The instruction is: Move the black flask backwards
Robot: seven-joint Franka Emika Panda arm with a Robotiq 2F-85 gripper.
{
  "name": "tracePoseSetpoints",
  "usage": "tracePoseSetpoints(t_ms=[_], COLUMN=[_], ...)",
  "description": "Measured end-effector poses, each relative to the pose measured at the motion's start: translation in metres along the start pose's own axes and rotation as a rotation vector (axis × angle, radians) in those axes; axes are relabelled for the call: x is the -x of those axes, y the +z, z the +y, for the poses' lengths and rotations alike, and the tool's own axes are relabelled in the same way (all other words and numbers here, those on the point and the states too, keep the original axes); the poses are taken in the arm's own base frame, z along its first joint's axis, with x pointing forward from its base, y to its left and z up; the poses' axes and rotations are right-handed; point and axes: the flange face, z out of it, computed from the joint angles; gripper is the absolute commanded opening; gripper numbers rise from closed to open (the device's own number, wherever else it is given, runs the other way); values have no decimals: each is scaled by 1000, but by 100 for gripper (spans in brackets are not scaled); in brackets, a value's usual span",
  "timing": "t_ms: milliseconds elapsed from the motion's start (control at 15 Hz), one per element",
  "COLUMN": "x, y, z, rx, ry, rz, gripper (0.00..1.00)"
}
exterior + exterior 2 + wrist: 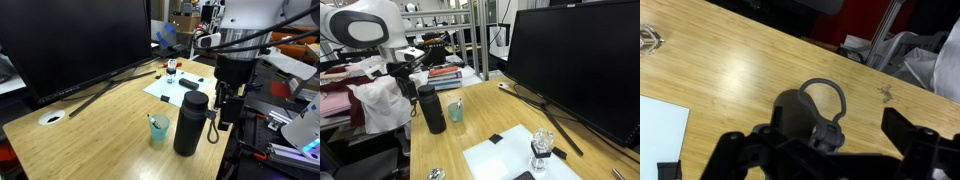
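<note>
In an exterior view, one black flask [191, 122] is seen upright on the wooden table [100, 120]. It stands just beside the gripper [226, 104] and a little below it, on the side towards the one monitor [75, 40]. One teal cup [158, 130] with a marker pen is set beyond the flask from the gripper. One white sheet [180, 90] bearing one small bottle [172, 68] is laid farther off. In an exterior view, the gripper [408, 82] is found close by the cap of the black flask [431, 108], with the teal cup [456, 110] just past the flask. Two black squares [496, 139] are counted on the white sheet [515, 155], and any label on the small bottle [542, 150] is too small to be read. In the wrist view, the black flask [798, 112] and its loop strap [825, 88] are framed between the fingers [735, 150] of the gripper [818, 140]. The fingers are spread wide, apart from the flask on either side, and nothing is gripped.
</note>
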Motion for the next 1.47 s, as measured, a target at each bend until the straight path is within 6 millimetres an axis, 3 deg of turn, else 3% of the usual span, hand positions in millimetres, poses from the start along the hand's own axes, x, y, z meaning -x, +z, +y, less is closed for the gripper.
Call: tracePoseSetpoints(t_ms=[800, 1200, 1267, 1333, 1400, 1467], x=[-10, -11, -12, -12, -13, -13], y=[3, 16, 18, 19, 21, 21], z=[9, 6, 6, 6, 6, 6], rx=[77, 84, 83, 81, 79, 78], ry=[214, 268, 270, 271, 272, 271], rz=[73, 61, 60, 61, 62, 64], gripper=[100, 100, 97, 80, 72, 71])
